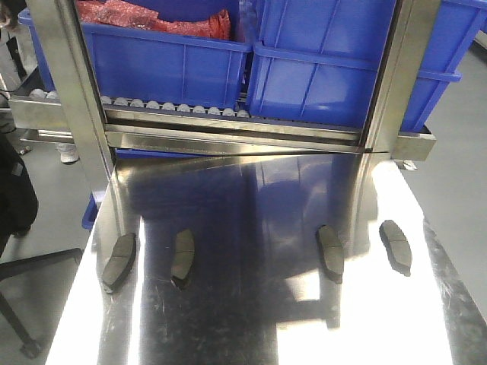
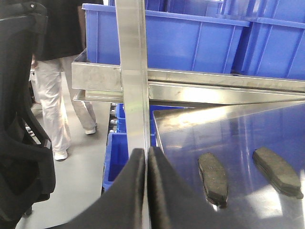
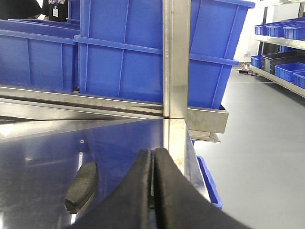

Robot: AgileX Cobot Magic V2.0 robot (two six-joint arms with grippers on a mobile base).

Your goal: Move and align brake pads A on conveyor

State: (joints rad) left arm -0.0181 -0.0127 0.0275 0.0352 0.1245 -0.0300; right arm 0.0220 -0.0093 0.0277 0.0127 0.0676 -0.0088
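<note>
Our left tool (image 2: pixel 147 191) and right tool (image 3: pixel 152 191) were closed, empty. We judged each should open and pinch a brake pad (image 1: pixel 183 257) (four lay mid-frame on the desk (image 1: pixel 251 327)) widthwise.

A shiny steel counter (image 1: pixel 251 220) mirrors the blue of the plastic bins (image 1: pixel 167 68) stacked behind it and carries bright patches of glare. The bins sit on a steel rack with upright posts (image 1: pixel 72 91) and a row of small white rollers (image 1: pixel 175 108); one bin holds crumpled red material (image 1: pixel 152 17). The floor (image 3: pixel 257 143) is smooth pale grey. To the right, well apart, shelving (image 3: pixel 281 78) carries more blue bins. On the left stand a black chair (image 2: pixel 21 157) and a person (image 2: pixel 57 100) in pale trousers and white shoes.
</note>
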